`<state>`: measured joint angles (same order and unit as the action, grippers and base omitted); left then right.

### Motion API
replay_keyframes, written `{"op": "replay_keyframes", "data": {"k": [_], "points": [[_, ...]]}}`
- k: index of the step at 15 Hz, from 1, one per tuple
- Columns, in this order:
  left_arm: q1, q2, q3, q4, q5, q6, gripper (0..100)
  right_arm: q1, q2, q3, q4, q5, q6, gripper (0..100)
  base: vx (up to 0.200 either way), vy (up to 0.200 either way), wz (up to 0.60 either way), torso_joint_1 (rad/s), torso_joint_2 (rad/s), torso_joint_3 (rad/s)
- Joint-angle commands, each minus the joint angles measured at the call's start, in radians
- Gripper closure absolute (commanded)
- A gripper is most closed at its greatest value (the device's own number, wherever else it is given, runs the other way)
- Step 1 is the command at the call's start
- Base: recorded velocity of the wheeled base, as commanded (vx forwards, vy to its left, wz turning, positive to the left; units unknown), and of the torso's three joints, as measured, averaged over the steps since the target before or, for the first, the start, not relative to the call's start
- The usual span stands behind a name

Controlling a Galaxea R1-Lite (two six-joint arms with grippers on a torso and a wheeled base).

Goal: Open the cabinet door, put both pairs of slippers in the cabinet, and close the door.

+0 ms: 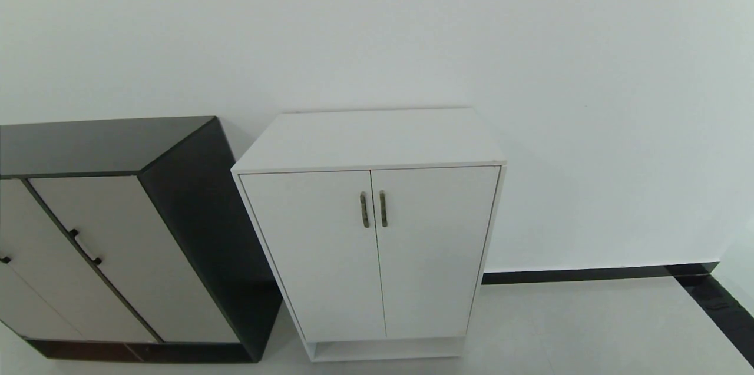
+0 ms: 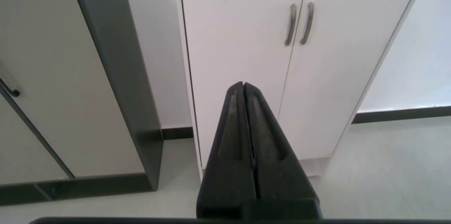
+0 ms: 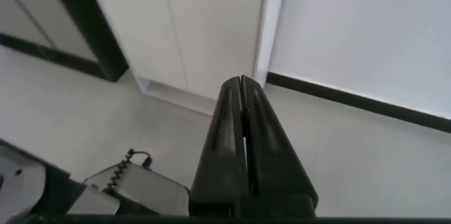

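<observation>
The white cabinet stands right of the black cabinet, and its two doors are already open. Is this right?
No: in the head view both doors of the white cabinet are shut. It does stand right of the black cabinet.

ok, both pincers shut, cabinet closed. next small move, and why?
Probably open the left pincer and ease it toward the left door handle. The white cabinet has both doors shut, that pincer is closed and empty, and the left wrist view faces the handles squarely, so opening a door looks like the first step.
</observation>
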<state>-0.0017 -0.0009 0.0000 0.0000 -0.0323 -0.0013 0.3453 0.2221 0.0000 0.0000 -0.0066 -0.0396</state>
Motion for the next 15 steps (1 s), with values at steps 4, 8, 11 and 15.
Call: {"op": "replay_keyframes", "data": {"k": [4,8,11,15], "points": [[0.0,0.001,0.0,0.0,0.0,0.0,100,-0.318,-0.161,0.0,0.0,-0.004,0.0,100,0.0,0.0,0.0,0.0,0.0,0.0],[0.0,0.001,0.0,0.0,0.0,-0.002,100,-0.344,-0.222,0.0,0.002,-0.01,0.004,100,0.0,0.0,0.0,0.0,0.0,0.0],[0.0,0.001,0.0,0.0,0.002,0.0,100,-0.344,-0.222,0.0,0.002,-0.01,0.01,100,0.0,0.0,0.0,0.0,0.0,0.0],[0.0,0.001,0.0,0.0,0.0,0.001,100,-0.345,-0.222,0.0,-0.002,-0.012,0.041,100,0.0,0.0,0.0,0.0,0.0,0.0]]}}
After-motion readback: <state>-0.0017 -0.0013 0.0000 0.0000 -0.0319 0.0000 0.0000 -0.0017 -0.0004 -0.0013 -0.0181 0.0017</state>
